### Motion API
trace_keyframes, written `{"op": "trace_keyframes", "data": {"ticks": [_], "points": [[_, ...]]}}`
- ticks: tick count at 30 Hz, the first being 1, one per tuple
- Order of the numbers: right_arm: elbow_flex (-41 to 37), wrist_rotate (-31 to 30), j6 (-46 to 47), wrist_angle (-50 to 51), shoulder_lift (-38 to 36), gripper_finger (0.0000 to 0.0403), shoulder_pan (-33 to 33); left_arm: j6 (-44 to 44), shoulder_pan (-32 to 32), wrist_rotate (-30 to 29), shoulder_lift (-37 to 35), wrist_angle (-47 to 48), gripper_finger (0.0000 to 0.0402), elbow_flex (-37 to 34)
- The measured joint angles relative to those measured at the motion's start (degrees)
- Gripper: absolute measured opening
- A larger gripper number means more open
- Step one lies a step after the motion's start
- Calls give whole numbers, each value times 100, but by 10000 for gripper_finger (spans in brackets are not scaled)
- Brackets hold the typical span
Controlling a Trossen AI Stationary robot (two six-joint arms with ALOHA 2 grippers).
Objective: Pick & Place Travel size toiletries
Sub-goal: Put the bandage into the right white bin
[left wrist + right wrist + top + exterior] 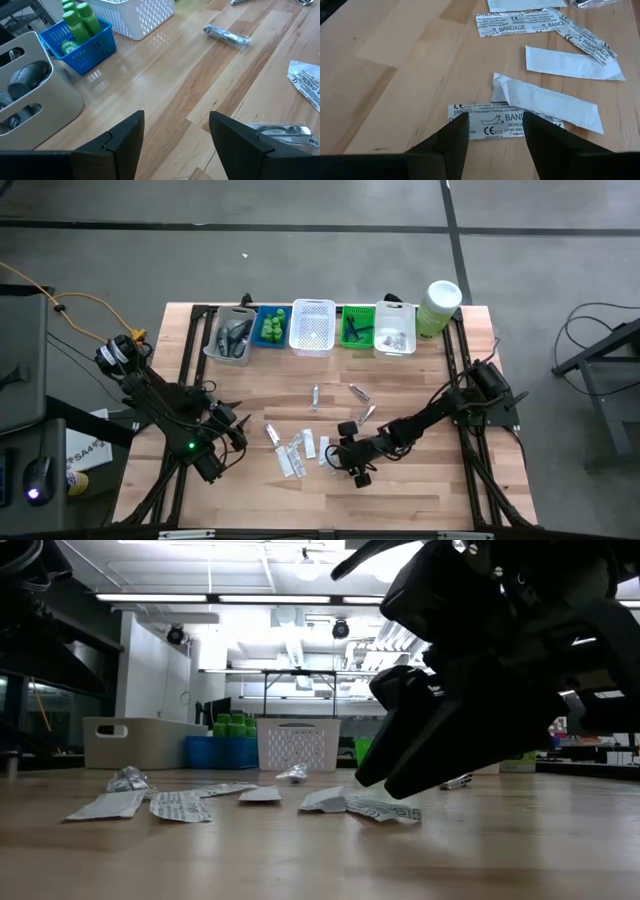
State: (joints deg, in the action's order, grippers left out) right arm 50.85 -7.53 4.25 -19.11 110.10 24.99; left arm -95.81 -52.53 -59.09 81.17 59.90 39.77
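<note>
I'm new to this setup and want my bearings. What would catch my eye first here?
The row of baskets along the table's far edge, with green bottles in the blue one. At mid-table lies a scatter of flat white bandage sachets. The right hand hovers open over one printed sachet, while the left hand waits open near the left front.

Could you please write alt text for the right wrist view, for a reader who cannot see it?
The right gripper hovers open over a flat bandage wrapper on the wooden table. More white bandage wrappers lie scattered just beyond it.
</note>
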Motion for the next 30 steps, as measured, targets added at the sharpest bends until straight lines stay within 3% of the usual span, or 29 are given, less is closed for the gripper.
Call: {"op": "trace_keyframes", "data": {"ticks": [11, 21, 30], "points": [[7, 2, 44, -196, 8, 179, -2, 0, 0, 0, 0, -2, 221, 0], [33, -22, 183, -587, 444, 179, 0, 15, 2, 114, 2, 2, 221, 0], [49, -86, 479, 6, 433, 141, -26, 103, 2, 129, 2, 0, 221, 0]]}}
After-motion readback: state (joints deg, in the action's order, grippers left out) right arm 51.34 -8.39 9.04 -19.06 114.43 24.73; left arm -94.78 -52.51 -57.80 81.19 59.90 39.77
